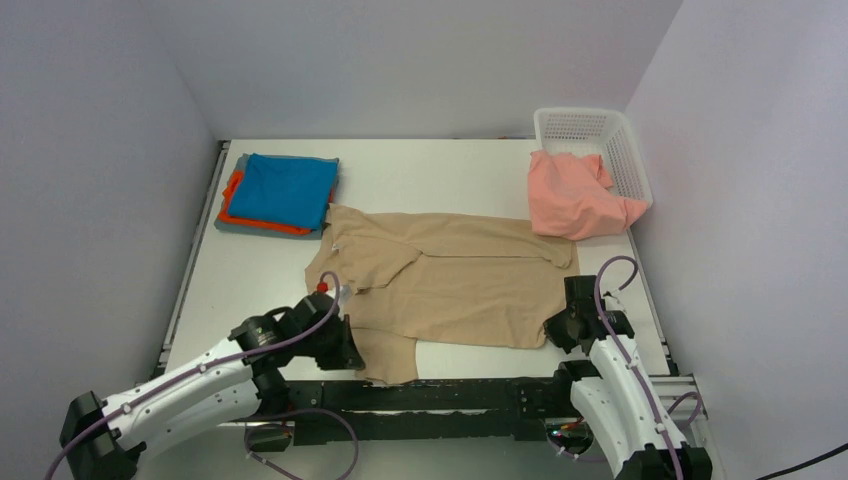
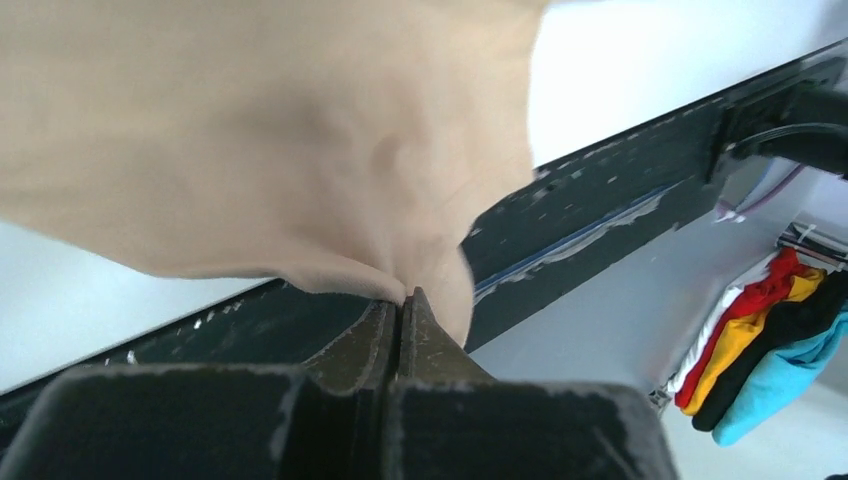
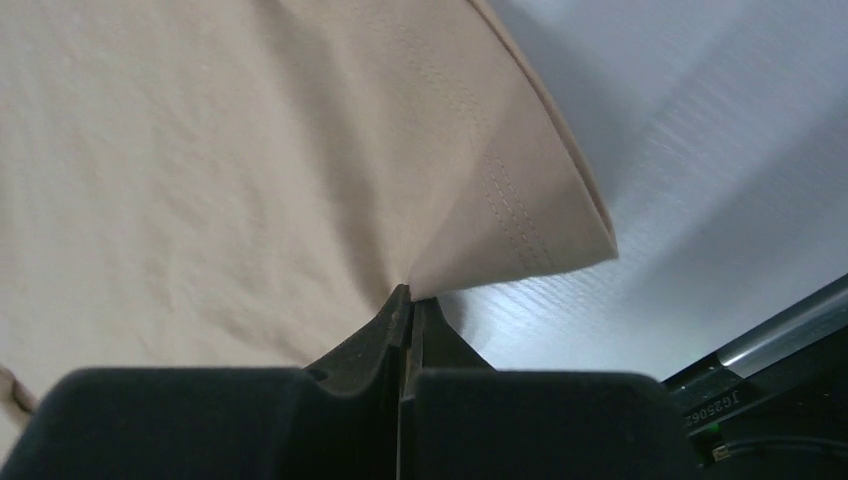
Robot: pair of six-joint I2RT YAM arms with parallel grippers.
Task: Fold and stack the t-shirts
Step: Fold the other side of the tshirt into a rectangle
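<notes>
The tan t-shirt (image 1: 460, 280) is soft matt cloth, with double stitching along its hem. Beneath it the surface (image 1: 440, 175) is smooth, matt white. Beside the shirt's far corner, the basket (image 1: 630, 160) is white plastic lattice. The left gripper (image 2: 403, 298) and right gripper (image 3: 408, 295) look dark and matt.

The scene is lit evenly from above, with soft shadows cast on the surface (image 1: 440, 180). In the wrist views the left tool (image 2: 403, 298) and right tool (image 3: 408, 298) are rendered dark, and the tan tee (image 2: 250, 130) is slightly blurred.
</notes>
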